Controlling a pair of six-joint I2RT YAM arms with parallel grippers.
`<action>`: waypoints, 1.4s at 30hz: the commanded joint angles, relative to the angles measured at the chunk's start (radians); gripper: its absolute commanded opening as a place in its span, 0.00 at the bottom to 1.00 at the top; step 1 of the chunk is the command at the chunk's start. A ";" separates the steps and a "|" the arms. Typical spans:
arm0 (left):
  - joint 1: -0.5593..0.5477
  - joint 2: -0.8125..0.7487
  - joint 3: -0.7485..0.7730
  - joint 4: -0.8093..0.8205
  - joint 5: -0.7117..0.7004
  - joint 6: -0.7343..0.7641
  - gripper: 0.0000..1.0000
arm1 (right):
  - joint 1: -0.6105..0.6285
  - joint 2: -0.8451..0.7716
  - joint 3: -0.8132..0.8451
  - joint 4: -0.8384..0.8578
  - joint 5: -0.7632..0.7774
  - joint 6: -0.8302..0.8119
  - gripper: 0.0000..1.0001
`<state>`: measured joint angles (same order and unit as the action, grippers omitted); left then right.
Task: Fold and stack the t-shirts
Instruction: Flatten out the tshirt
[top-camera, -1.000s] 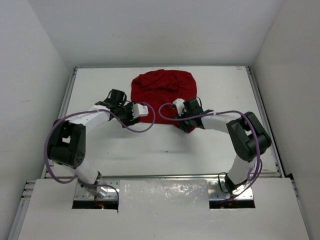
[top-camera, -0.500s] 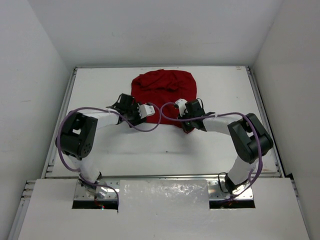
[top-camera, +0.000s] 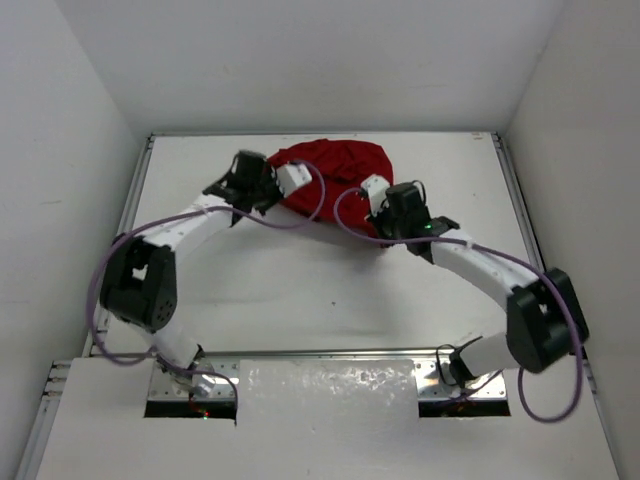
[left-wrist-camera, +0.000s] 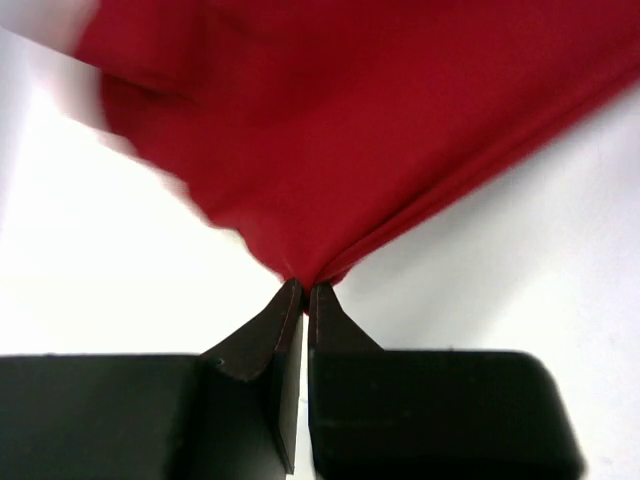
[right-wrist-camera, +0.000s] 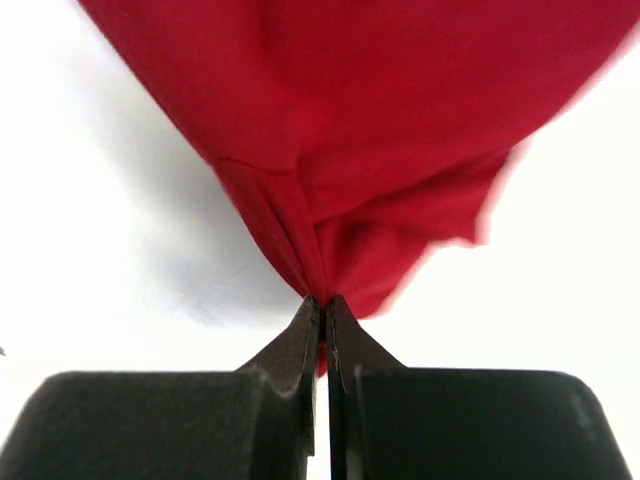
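Two hands: left hand (left-wrist-camera: 305, 290) and right hand (right-wrist-camera: 323, 300), each pressed together on a pinch of cloth.
Shirt: one dark red t-shirt (top-camera: 345, 165), bunched near the far edge of the tabletop (top-camera: 330, 290), about midway along it, cloth drawn taut from both pinches.
Progress: looks early; no flat fold shows, nothing is stacked, and spreading, folding and stacking all appear left to do.
Writing: none readable; shirt plain, no brand or label seen.
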<state>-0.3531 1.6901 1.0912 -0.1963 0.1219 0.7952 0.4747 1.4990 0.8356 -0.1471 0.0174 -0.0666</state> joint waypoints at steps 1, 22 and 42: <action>0.002 -0.211 0.238 -0.179 -0.015 -0.030 0.00 | -0.004 -0.184 0.149 -0.094 0.111 -0.071 0.00; -0.035 -0.557 0.754 -0.506 0.306 -0.090 0.00 | 0.002 -0.502 0.751 -0.367 -0.120 -0.196 0.00; 0.288 0.471 0.980 -0.109 0.269 -0.595 0.76 | -0.211 0.840 1.584 -0.370 0.092 0.258 0.86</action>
<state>-0.1455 2.0804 1.9007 -0.4950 0.4301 0.4713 0.3248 2.1956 2.1742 -0.4503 0.0746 -0.0635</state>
